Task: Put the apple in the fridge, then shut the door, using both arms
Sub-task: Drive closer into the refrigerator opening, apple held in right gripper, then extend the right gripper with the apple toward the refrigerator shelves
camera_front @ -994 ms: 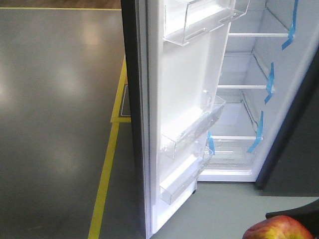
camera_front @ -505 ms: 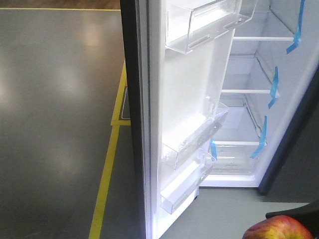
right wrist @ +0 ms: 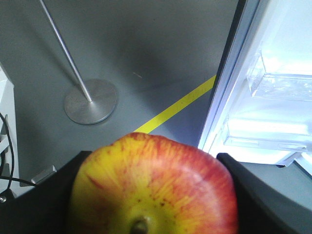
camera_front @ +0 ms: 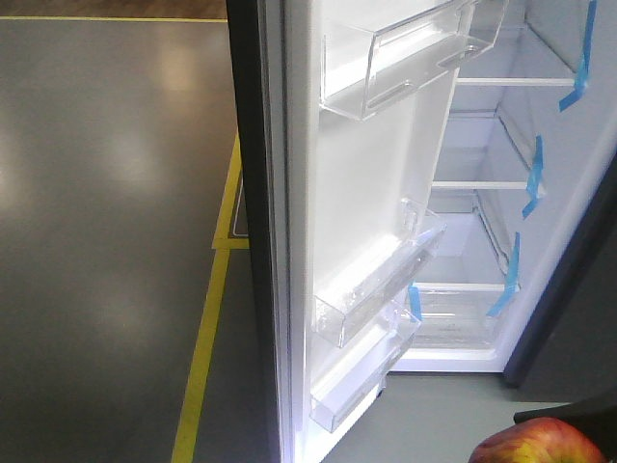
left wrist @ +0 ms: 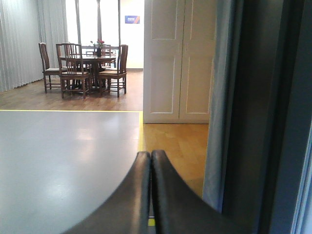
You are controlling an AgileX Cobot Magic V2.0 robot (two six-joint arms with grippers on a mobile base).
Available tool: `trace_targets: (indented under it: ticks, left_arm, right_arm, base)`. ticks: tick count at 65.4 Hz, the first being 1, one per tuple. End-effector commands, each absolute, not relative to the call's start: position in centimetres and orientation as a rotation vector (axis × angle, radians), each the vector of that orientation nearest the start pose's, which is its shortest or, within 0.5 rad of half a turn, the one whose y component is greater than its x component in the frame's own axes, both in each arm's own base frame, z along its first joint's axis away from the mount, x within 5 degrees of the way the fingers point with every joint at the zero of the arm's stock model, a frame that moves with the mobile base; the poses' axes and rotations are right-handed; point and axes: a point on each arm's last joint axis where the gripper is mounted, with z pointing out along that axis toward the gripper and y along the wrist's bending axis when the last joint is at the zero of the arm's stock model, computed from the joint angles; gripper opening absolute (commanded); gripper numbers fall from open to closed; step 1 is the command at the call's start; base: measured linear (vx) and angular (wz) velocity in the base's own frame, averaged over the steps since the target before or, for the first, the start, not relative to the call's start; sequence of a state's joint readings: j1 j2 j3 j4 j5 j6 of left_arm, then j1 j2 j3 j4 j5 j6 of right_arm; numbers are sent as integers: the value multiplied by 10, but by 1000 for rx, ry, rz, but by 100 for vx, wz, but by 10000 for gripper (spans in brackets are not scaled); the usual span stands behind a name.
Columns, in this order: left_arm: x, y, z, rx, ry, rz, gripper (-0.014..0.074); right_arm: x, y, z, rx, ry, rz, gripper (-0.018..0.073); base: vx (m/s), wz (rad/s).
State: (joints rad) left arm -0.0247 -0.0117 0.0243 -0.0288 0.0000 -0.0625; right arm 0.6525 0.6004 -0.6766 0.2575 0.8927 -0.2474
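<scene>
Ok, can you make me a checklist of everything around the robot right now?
Surface: grey floor with a yellow line.
Job's things: apple gripped, not yet inside; fridge lit inside; door open wide.
Clutter: metal stand with a round base on the floor.
Grippers: left gripper shut, holding nothing; right gripper shut on the apple.
Cables: black cables at the right wrist view's left edge.
Surroundings: dining table, chairs, white double doors.
</scene>
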Motion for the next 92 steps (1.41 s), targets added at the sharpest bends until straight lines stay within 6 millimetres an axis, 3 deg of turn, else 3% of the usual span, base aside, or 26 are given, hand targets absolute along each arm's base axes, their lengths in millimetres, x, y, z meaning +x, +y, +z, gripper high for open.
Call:
trace_targets:
  ticks: [1,92]
  left_arm:
    - [56,-1,204,-50,1434,-104,-6]
    - [56,-1,204,-50,1434,-104,-6]
  right_arm:
    - [71,77,331,-893,2046,542,169]
    - [71,77,331,-893,2046,542,169]
  base:
    - [7,-1]
    - [5,0]
